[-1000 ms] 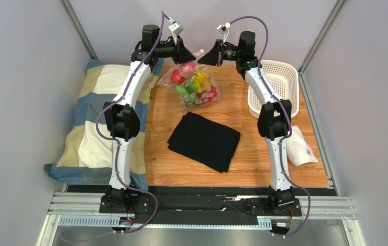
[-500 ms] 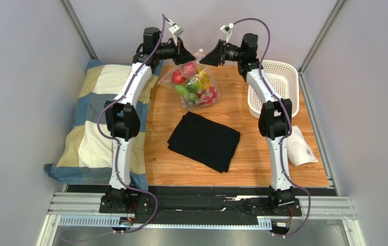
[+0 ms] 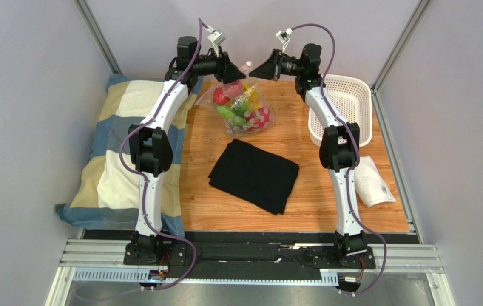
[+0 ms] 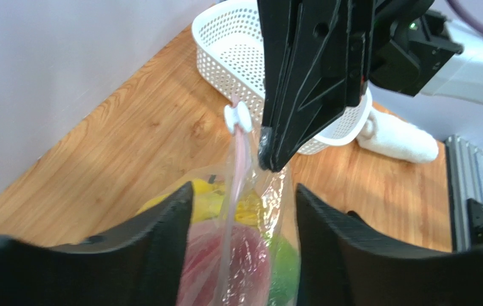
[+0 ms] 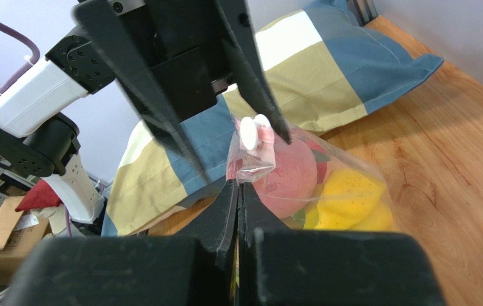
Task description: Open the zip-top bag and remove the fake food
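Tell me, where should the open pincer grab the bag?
On the pink zip strip just under the white slider, closing from both flat sides. That thin strip stands edge-on between the left pincer's open fingers, while the right pincer pinches the bag beside it.

upright zip-top bag with fake food

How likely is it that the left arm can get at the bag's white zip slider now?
Probably yes. The left tool is open, with the zip-top bag's pink strip running between its fingers up to the white slider. The right tool, shut on the bag beside the slider, crowds the approach.
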Available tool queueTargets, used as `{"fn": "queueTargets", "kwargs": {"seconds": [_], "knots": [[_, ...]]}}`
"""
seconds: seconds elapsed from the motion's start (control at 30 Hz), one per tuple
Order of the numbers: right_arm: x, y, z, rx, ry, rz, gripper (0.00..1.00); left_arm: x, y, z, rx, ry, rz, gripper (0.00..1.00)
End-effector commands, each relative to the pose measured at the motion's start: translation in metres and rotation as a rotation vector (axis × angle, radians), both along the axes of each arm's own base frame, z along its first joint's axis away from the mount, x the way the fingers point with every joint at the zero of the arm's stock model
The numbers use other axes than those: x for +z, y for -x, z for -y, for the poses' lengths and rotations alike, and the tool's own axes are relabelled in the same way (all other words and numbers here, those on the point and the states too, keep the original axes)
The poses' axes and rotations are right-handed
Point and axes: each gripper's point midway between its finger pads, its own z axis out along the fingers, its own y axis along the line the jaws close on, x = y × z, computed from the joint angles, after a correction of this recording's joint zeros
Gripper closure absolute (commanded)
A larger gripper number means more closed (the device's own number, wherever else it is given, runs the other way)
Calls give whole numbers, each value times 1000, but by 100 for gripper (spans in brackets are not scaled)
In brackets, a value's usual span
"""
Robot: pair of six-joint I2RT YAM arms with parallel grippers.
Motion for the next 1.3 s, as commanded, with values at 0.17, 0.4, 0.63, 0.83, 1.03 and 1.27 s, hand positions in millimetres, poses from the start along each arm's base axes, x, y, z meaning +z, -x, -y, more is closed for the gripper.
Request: {"fn": "queueTargets", "kwargs": {"seconds": [0.17, 0.4, 0.63, 0.83, 1.03, 1.27], "knots": [[38, 17, -13, 13, -24, 110, 100, 78, 8, 4, -30, 128, 89, 37], [41, 23, -14, 16, -20, 125, 100, 79, 8, 7, -66, 163, 72, 52], [40, 25, -14, 26, -17, 124, 100, 62, -4, 1, -1, 128, 35, 34], [47, 28, -13, 21, -21, 140, 100, 52, -10, -3, -4, 135, -8, 41], [49, 25, -14, 17, -24, 142, 100, 51, -2, 0, -52, 140, -14, 55], [47, 24, -14, 16, -24, 138, 100, 47, -1, 1, -71, 152, -30, 64]]}}
